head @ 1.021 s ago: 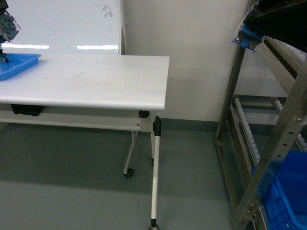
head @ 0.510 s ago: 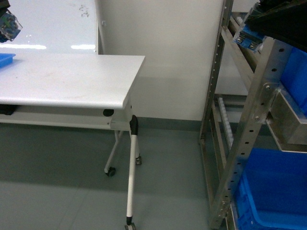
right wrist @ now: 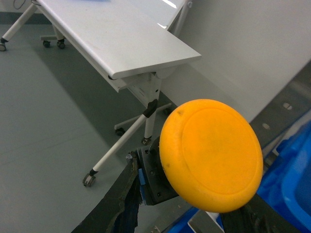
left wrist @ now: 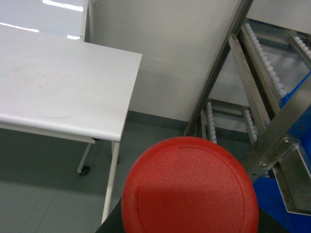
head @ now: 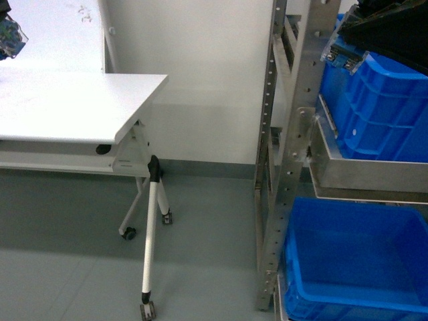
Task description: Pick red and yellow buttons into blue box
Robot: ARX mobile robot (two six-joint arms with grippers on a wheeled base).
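Red button [left wrist: 189,187] fills the lower middle of your left wrist view, cap toward the lens; the fingers under it are cut off by the bottom edge, so you see it carried by the left gripper but not how the jaws sit. In the head view that gripper [head: 10,33] is only a dark sliver at the upper left corner. Left of centre stands a white table [head: 67,103] on castered legs, on a grey floor [head: 80,267] before a pale wall [head: 200,73]. Right of centre a metal rack [head: 277,154] rises through the frame. It holds one blue box [head: 381,110] on an upper shelf, upper right, and a second blue box [head: 354,261] open at the lower right, its far side cut off. The right gripper [head: 384,33] shows as a dark mass in the top right corner. Your right wrist view has the yellow button [right wrist: 211,155] at the lower right, its black body clamped in dark fingers [right wrist: 124,199] that are partly out of frame.
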